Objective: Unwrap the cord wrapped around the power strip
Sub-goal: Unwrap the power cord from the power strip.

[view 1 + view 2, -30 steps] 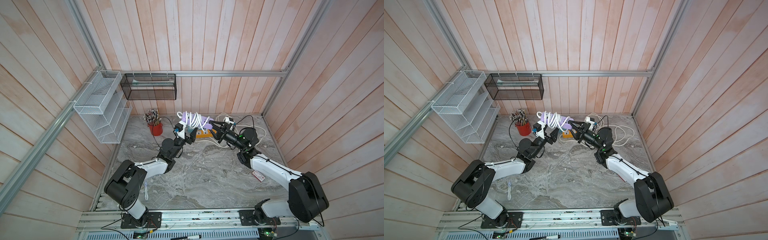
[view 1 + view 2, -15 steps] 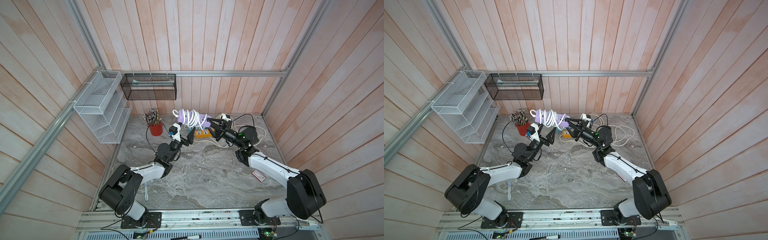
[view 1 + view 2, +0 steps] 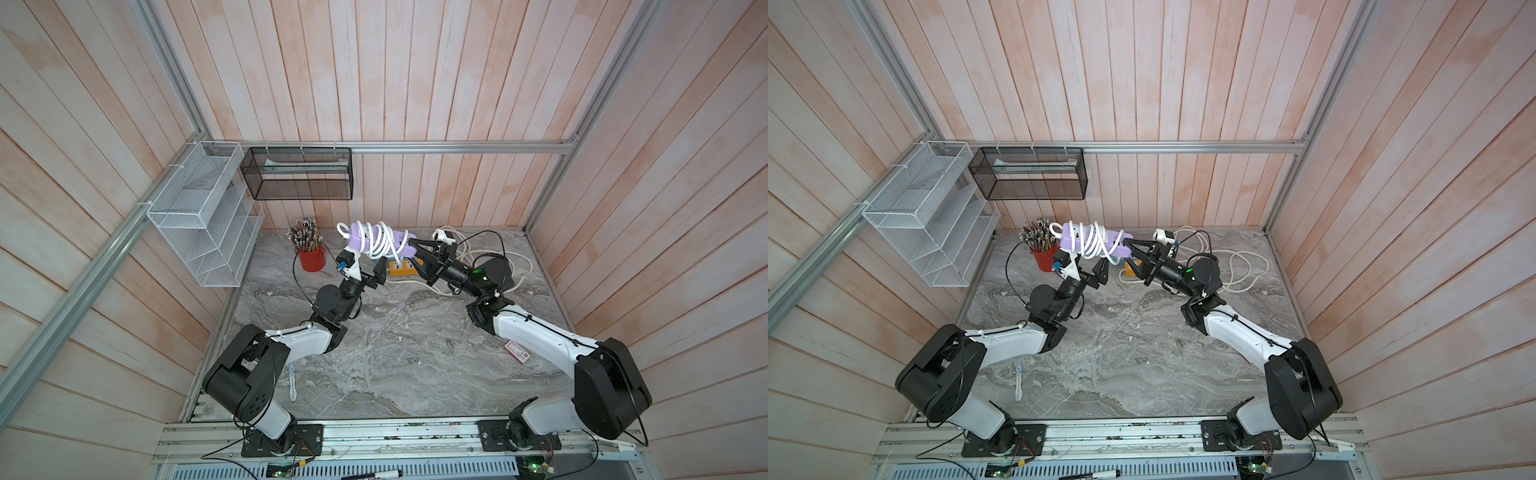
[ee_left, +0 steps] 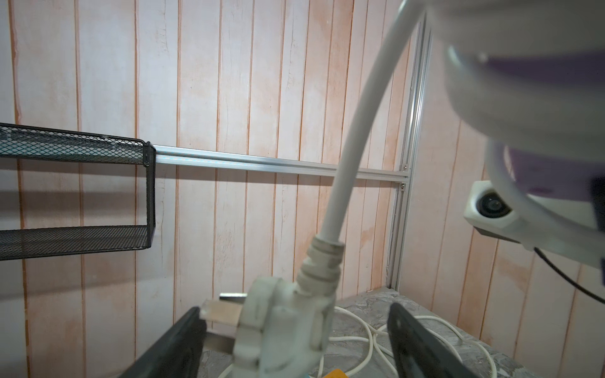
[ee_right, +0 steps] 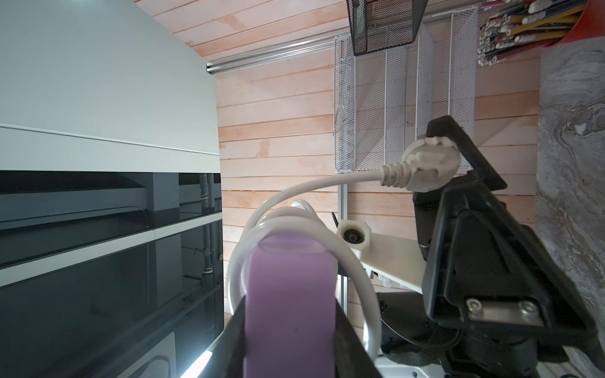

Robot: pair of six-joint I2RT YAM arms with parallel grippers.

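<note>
Coils of cord (image 3: pixel 380 245) still wrap the power strip (image 3: pixel 356 239), clamped aloft in the right gripper (image 3: pixel 412 249) — only the plug (image 4: pixel 284 330) hangs free, between the spread fingers of the left gripper (image 4: pixel 294 315).

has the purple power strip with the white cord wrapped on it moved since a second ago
Yes. The purple power strip, gripped by the right end effector, has shifted slightly toward the red pencil cup, which stayed put.
</note>
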